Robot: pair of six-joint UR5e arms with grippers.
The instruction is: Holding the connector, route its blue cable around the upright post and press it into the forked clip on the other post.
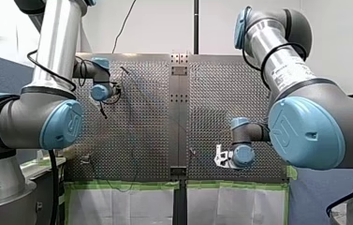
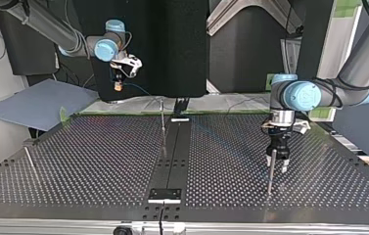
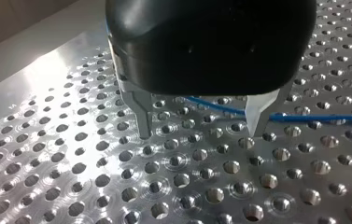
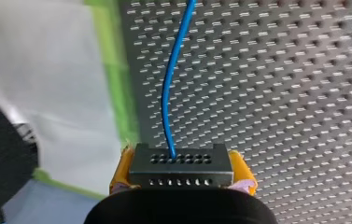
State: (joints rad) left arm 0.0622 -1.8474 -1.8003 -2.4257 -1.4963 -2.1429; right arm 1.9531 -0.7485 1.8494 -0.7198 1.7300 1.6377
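Clamping the connector [image 4: 181, 171], right hand [image 4: 181, 161], blue cable [image 4: 170, 93] leading ahead, left hand [image 3: 199, 133] spread apart

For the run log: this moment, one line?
right tool: shut on connector | left tool: open, near table | blue cable: leaves connector

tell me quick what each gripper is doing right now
Left gripper: open, gripping nothing.
Right gripper: closed on the connector, blue cable trailing from it.

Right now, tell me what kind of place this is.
Probably a robotics lab test bench: a perforated metal table edged with green tape, two robot arms over it, and a blue cable running from a connector.
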